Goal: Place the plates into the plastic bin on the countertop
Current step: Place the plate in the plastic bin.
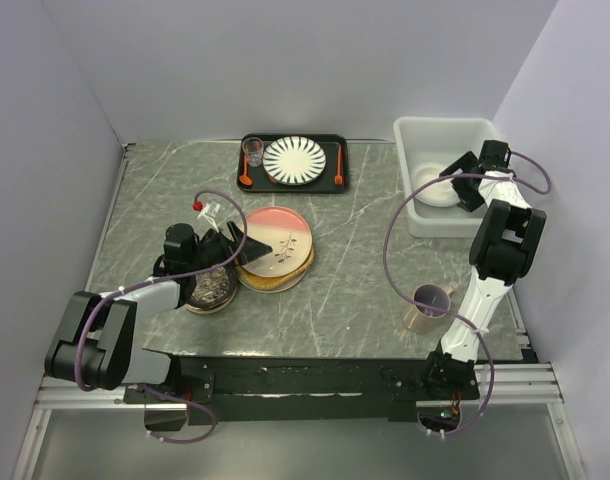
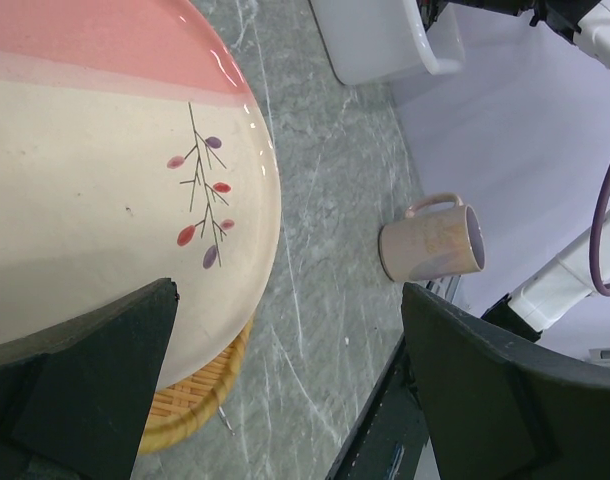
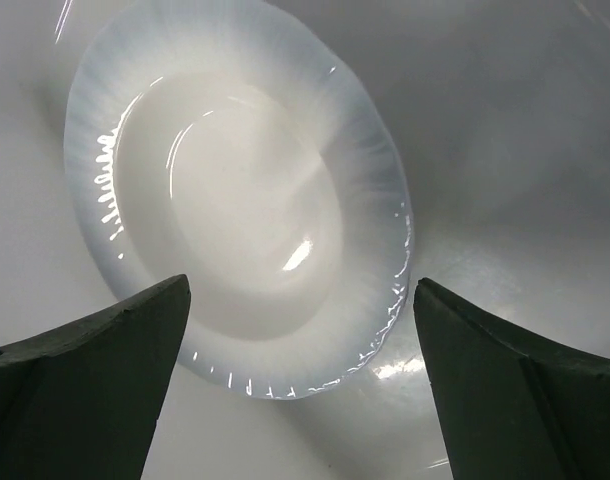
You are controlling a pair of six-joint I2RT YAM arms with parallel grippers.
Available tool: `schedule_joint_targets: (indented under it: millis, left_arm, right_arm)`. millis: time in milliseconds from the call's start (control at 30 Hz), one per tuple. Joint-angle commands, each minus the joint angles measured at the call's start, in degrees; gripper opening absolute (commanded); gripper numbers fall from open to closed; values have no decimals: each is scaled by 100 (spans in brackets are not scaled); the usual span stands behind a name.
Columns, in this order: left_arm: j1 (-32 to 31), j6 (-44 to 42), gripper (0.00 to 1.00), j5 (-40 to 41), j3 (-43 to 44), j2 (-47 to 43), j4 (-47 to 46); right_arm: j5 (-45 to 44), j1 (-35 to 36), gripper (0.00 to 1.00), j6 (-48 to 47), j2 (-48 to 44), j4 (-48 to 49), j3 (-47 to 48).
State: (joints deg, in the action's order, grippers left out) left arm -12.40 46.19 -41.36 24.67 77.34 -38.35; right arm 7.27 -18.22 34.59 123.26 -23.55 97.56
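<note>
A pink and cream plate with a leaf sprig [image 1: 278, 243] lies on a tan woven-look plate [image 1: 269, 282] on the countertop [image 1: 355, 260]. My left gripper [image 1: 243, 243] is open at that stack's left edge. In the left wrist view its gripper [image 2: 288, 300] straddles the sprig plate's [image 2: 105, 200] rim above the woven plate [image 2: 190, 395]. A dark brown patterned plate [image 1: 211, 290] lies under my left arm. My right gripper [image 1: 458, 180] is open and empty inside the plastic bin [image 1: 417, 135], above a white plate [image 1: 435, 190]. The right wrist view shows that gripper [image 3: 301, 290] over the plate [image 3: 235, 200].
A flat black tray [image 1: 330, 185] at the back holds a white plate with dark radial stripes [image 1: 294, 158], a glass [image 1: 253, 151] and orange cutlery. A tan mug [image 1: 427, 303] lies by my right arm's base, also in the left wrist view [image 2: 435, 248]. Grey walls enclose three sides.
</note>
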Motion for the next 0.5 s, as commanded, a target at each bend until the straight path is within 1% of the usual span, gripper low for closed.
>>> schedule_joint_targets:
  millis: [0, 133, 233, 267, 333, 467]
  left_arm:
    - [10, -67, 99, -144, -32, -114, -217]
    - [10, -67, 99, -144, -23, -105, -226]
    - [10, -84, 99, -118, -14, -105, -191]
    - [10, -84, 99, -109, 3, -105, -191]
    - [10, -84, 99, -109, 29, -79, -182]
    - [10, -58, 99, -126, 30, 0, -252]
  right_arm:
    - [-488, 38, 100, -66, -249, 131, -17]
    - [-717, 64, 100, -31, -724, 465, -430]
    - [-718, 108, 100, -49, -1285, 825, -729]
    - [-848, 134, 100, -49, -1418, 921, -921]
    - [-850, 187, 100, -57, -1742, 1185, -1080]
    - [-876, 257, 100, -101, -2025, 1283, -1151]
